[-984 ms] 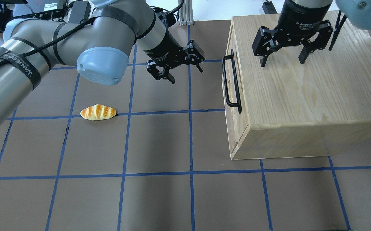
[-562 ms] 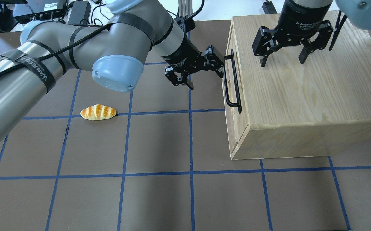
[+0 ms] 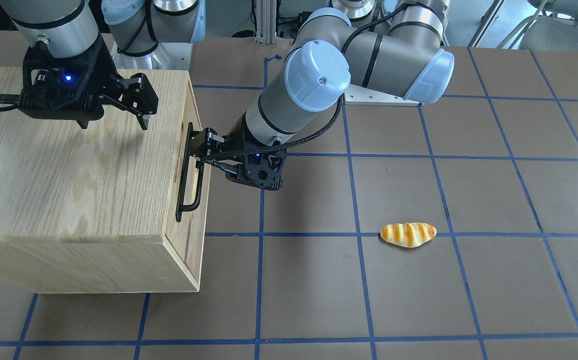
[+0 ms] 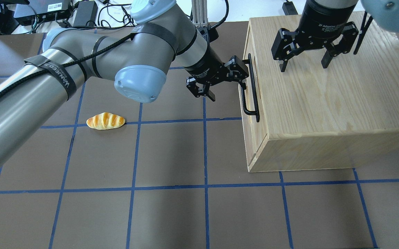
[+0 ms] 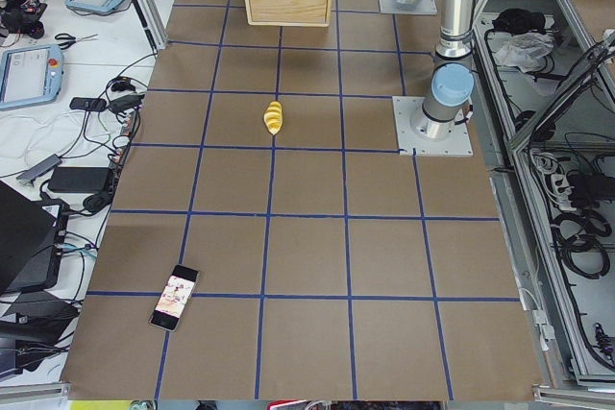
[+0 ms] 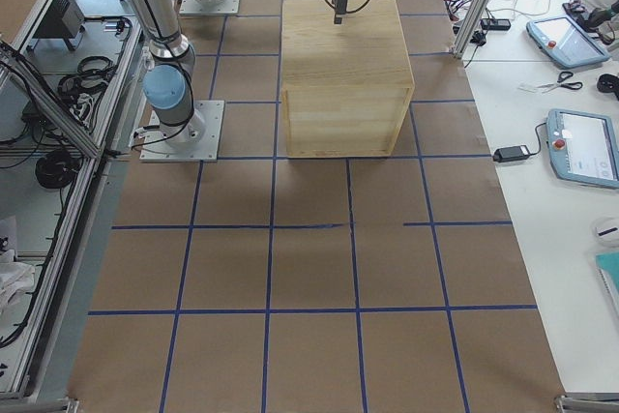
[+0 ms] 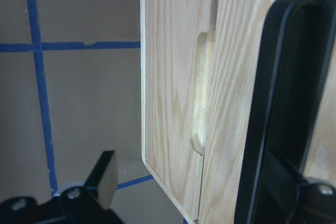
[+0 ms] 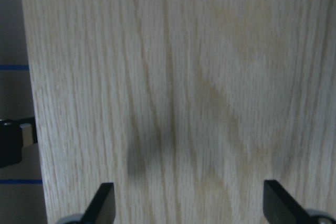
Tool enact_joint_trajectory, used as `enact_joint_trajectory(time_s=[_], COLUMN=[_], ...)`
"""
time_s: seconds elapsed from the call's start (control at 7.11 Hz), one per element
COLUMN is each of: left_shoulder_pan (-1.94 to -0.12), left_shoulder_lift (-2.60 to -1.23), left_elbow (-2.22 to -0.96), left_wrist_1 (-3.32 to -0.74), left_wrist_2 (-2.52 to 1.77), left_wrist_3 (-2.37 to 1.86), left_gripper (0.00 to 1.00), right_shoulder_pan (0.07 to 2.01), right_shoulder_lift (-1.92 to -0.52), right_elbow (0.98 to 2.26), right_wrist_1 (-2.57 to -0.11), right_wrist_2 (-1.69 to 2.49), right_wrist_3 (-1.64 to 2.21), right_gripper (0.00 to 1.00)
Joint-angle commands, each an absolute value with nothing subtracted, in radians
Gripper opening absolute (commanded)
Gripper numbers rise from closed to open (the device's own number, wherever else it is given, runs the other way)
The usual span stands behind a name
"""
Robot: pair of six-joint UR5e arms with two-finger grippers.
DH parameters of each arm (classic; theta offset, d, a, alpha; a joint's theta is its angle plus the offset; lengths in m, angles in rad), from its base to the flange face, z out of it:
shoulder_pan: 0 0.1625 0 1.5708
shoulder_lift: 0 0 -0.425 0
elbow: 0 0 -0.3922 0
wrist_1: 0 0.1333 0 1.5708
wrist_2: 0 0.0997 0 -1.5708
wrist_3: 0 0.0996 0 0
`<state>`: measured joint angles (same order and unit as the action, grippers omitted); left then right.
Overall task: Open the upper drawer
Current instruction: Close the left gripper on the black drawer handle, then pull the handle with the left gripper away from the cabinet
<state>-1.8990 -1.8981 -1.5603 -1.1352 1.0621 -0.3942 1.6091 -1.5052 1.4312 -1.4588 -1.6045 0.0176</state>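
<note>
The upper drawer (image 4: 260,129) sits shut, flush in the oak cabinet (image 4: 323,93), with its black bar handle (image 4: 249,86) facing the table's middle. My left gripper (image 4: 227,89) is open at the handle's far half. One finger is against or just behind the bar and the other is out over the table. In the left wrist view the handle (image 7: 283,103) fills the right side, beside a slot (image 7: 202,93) in the wood. My right gripper (image 4: 303,62) is open and empty just above the cabinet top, also shown in the right wrist view (image 8: 189,208).
A toy bread roll (image 4: 105,121) lies on the brown mat left of centre, also seen in the front-facing view (image 3: 408,234). A phone (image 5: 174,297) lies near the table's left end. Cables and boxes sit past the far edge.
My left arm has swung right, bringing the open gripper from mid-table up to the drawer handle. The right gripper, drawer and bread have not moved.
</note>
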Motion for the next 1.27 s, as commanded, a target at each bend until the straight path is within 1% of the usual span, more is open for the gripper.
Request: enact_joint_trajectory(time_s=[0.0,0.14,0.28,0.42,0.7,0.98,1.12], left_shoulder_pan=[-1.916,-1.919,-1.919,-1.917,-1.911,-1.892,-1.875], left_shoulder_lift=[-1.927,-1.93,-1.93,-1.925,-1.919,-1.907,-1.898], left_elbow=[-1.562,-1.559,-1.565,-1.569,-1.572,-1.577,-1.578], left_wrist_1=[-1.094,-1.088,-1.089,-1.091,-1.1,-1.106,-1.109], left_wrist_2=[1.066,1.071,1.101,1.15,1.163,1.163,1.161], left_wrist_3=[-0.4,-0.396,-0.365,-0.359,-0.359,-0.357,-0.357], left_gripper=[1.0,1.0,0.92,0.76,0.75,0.81,0.81], right_shoulder_pan=[1.609,1.609,1.609,1.609,1.609,1.609,1.609], right_shoulder_lift=[-1.505,-1.506,-1.506,-1.506,-1.505,-1.505,-1.506], right_elbow=[1.431,1.431,1.431,1.431,1.431,1.431,1.431], right_wrist_1=[-1.459,-1.459,-1.459,-1.457,-1.459,-1.459,-1.459], right_wrist_2=[-1.605,-1.605,-1.605,-1.605,-1.605,-1.605,-1.605], right_wrist_3=[0.017,0.017,0.017,0.017,0.017,0.017,0.017], right_gripper=[1.0,1.0,1.0,1.0,1.0,1.0,1.0])
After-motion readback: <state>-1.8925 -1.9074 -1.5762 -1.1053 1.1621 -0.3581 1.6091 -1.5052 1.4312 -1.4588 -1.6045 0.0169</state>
